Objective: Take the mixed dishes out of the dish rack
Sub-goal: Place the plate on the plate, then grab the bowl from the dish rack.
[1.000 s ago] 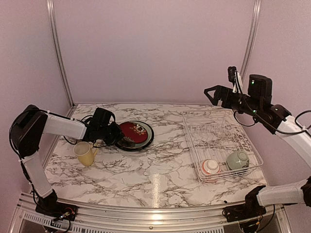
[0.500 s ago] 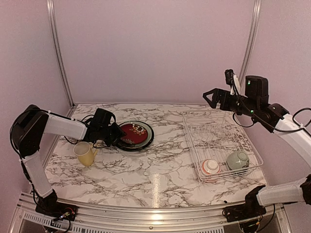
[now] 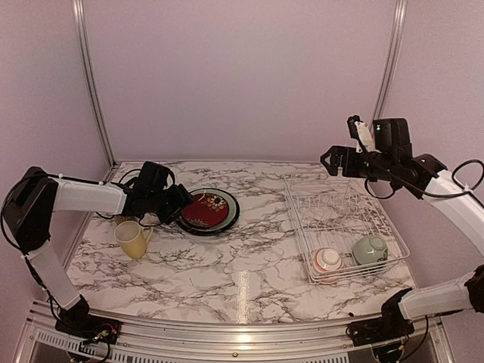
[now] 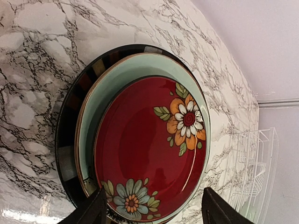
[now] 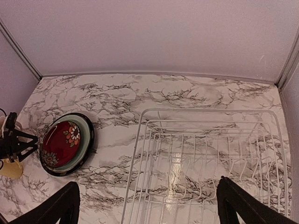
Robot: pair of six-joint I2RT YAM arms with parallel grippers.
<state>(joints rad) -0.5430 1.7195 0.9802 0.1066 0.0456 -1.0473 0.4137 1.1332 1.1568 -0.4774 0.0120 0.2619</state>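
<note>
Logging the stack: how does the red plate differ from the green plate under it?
The red plate is smaller and has painted flowers; the green plate is wider and looks plain. The red plate lies on top; the green plate shows only its rim. Both are round, stacked on a black-rimmed plate.

A lab test booth: bare walls, aluminium rails, marble-patterned table.

Our left arm in white shells with black joints, our right arm alike, thin black cables looping alongside, black tapered jaws.
</note>
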